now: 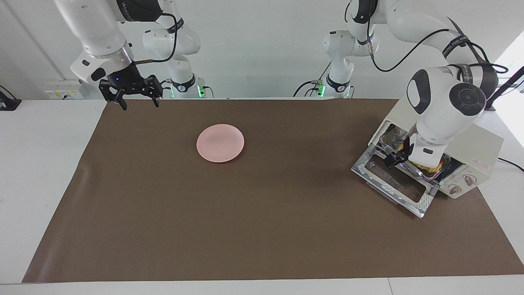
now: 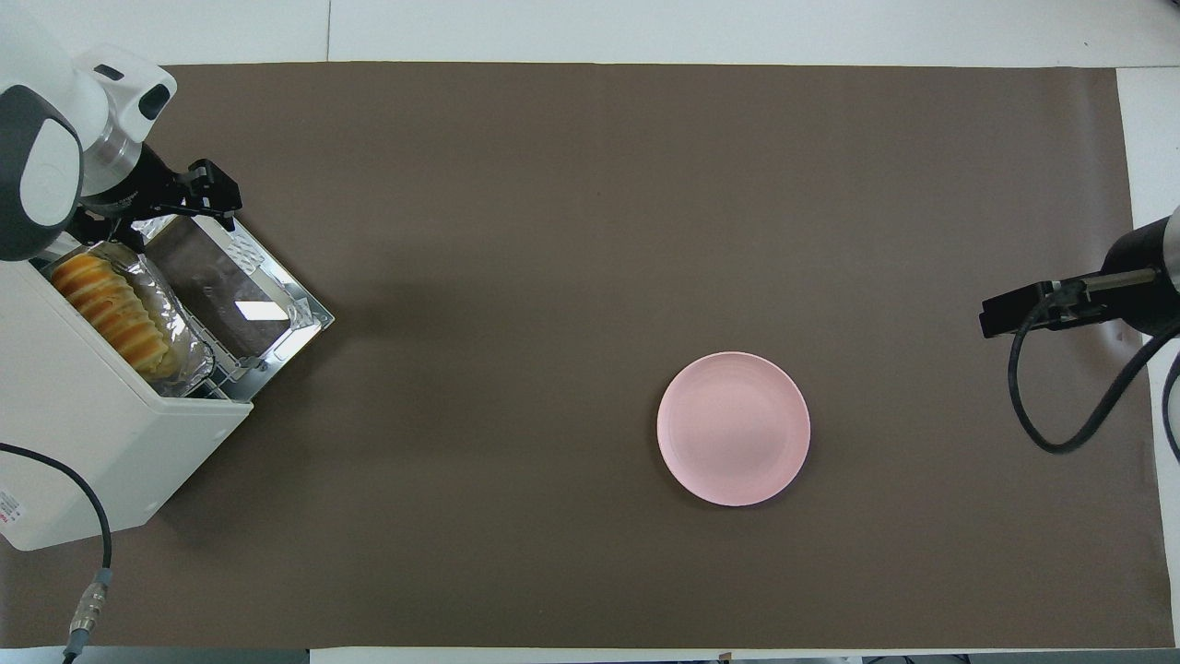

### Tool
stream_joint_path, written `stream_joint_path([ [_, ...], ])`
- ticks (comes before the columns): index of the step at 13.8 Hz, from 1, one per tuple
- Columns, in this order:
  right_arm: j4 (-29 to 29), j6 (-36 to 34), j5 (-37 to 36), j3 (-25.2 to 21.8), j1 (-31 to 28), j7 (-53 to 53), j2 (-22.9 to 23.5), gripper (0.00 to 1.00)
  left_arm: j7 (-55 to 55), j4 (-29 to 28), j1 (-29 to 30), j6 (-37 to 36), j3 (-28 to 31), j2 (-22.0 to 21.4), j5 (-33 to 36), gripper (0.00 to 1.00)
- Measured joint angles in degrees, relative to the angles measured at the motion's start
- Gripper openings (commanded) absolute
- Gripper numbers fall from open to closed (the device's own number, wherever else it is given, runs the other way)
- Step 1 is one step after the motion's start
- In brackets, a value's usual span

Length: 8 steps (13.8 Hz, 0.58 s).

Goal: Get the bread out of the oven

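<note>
The oven (image 1: 470, 143) sits at the left arm's end of the tabletop (image 1: 41, 172), on the brown mat (image 1: 262, 229), with its glass door (image 1: 395, 180) dropped flat and open. In the overhead view the oven lies at about nine o'clock from the pink plate (image 2: 734, 429), well apart from it. The bread (image 2: 109, 308) is inside the oven mouth, lying in a crinkled foil tray (image 2: 180, 334) on the rack, its ridged golden top plainly visible from above.

The left claw (image 2: 198, 189) hangs low over the hinge end of the open door, just beside the foil tray; in the overhead view it is at roughly one o'clock from the bread. It is released and holds nothing. From the facing view the left arm's white wrist covers most of the bread.

The right claw (image 1: 137, 98) waits in the air over the mat's edge at the right arm's end, at about ten o'clock from the plate in the facing view. Its fingers are spread and it carries nothing.
</note>
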Motion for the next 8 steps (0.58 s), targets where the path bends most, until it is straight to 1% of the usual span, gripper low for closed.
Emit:
stream_joint_path([
  [3, 0.0, 0.0, 0.0, 0.0, 0.0, 0.0, 0.0, 1.0, -0.9, -8.3, 0.3, 4.9, 0.9, -2.9, 0.2, 1.0],
  [8, 0.0, 0.0, 0.0, 0.0, 0.0, 0.0, 0.0, 1.0, -1.3, -16.3, 0.6, 8.8, 1.0, -7.1, 0.5, 1.0],
])
